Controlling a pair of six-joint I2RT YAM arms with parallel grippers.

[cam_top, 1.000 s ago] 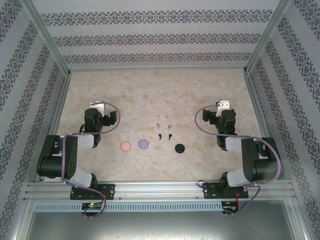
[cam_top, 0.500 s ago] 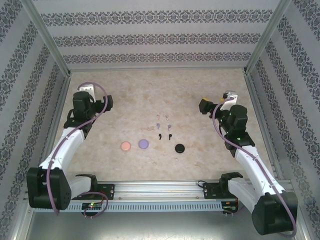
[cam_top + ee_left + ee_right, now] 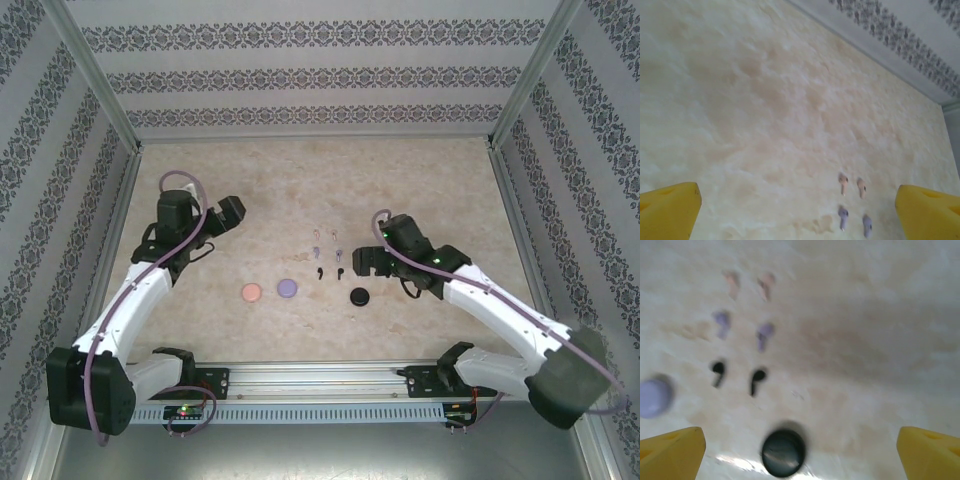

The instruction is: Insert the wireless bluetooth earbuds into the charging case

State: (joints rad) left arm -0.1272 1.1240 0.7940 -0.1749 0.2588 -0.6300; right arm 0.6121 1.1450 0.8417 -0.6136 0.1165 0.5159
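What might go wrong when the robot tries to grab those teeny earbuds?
1. The black earbuds lie close to the purple earbuds; the wide-open right gripper might knock a neighbour away while pinching one.
2. The black disc looks shut, so an earbud may have nowhere to go until it is opened.
3. The right wrist picture is blurry, so aiming at such small things may be off.

I see pink earbuds, purple earbuds, black earbuds; pink disc, purple disc, black disc; mottled beige table; yellow finger pads; grey floral-striped walls.
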